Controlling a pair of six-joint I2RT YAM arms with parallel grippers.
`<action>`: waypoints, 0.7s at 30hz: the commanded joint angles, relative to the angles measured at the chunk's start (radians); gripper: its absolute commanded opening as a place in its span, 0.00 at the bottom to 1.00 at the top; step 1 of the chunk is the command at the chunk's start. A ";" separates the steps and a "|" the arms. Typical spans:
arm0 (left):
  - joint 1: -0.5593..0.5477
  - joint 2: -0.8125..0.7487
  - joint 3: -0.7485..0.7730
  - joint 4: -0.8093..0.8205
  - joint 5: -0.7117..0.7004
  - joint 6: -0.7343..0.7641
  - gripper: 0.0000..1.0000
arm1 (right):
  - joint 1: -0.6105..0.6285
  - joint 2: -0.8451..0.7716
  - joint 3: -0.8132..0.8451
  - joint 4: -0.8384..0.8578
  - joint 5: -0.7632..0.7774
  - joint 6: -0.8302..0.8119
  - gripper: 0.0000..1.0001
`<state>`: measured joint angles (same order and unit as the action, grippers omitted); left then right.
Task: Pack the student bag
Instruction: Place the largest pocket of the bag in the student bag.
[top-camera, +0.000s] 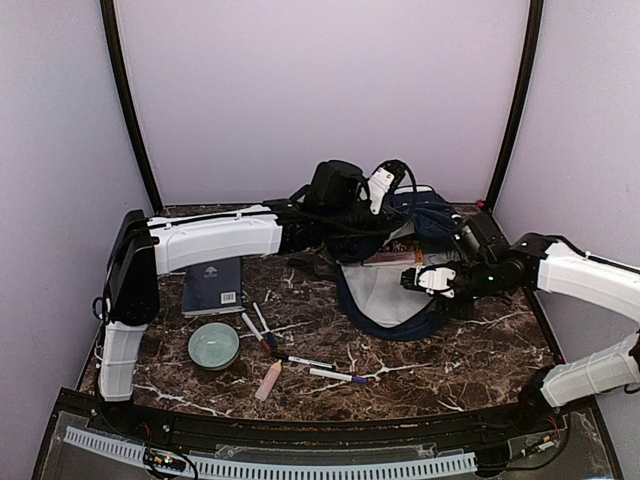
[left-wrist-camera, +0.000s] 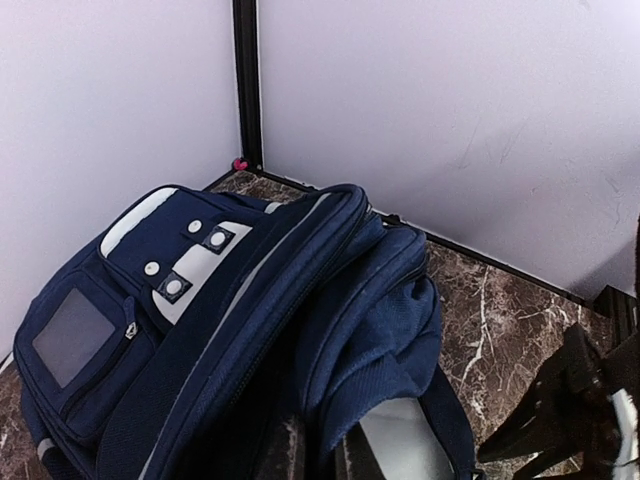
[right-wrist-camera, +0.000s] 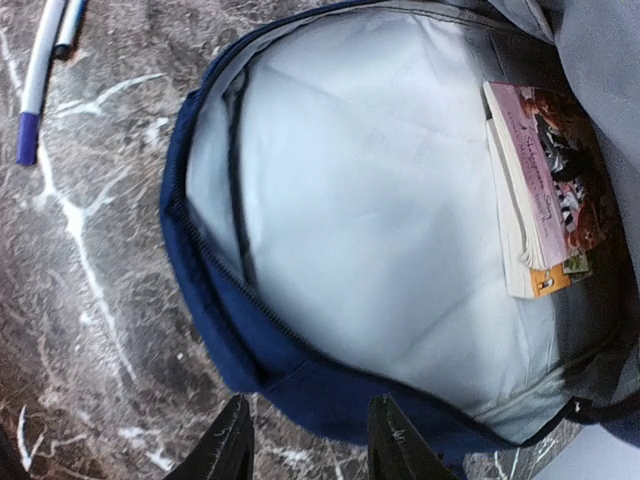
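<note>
Top view: student bag (top-camera: 385, 295) sits far centre, its mouth open toward the near edge. Navy book (top-camera: 212, 286), bowl (top-camera: 213, 345) and pens (top-camera: 310, 362) lie outside, near left. Left gripper (top-camera: 350, 203) is closed at the bag's top.
Left wrist view: the closed fingertips show at the bag's flap, but its hold is unclear.
Right wrist view: right gripper (right-wrist-camera: 310, 440) is open and empty at the rim, with 1 pink book (right-wrist-camera: 545, 190) inside. Packing looks barely begun.

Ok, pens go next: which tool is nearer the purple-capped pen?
Right. The right tool hovers at the bag's near rim, just past the pen; the left tool is up over the bag's far top.
</note>
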<state>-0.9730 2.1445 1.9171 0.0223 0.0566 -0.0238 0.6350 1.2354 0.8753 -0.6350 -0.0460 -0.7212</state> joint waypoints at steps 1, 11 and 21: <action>0.000 -0.059 -0.044 0.086 0.064 -0.074 0.00 | -0.003 -0.157 -0.036 -0.152 -0.056 0.035 0.39; 0.002 -0.030 -0.211 0.117 0.150 -0.175 0.00 | -0.225 -0.168 0.136 -0.248 -0.361 0.077 0.38; -0.003 -0.076 -0.269 0.051 0.273 -0.222 0.54 | -0.294 0.076 0.395 -0.100 -0.527 0.221 0.39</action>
<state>-0.9733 2.1502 1.6775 0.1059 0.2699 -0.2459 0.3393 1.2438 1.1873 -0.8474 -0.4816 -0.6006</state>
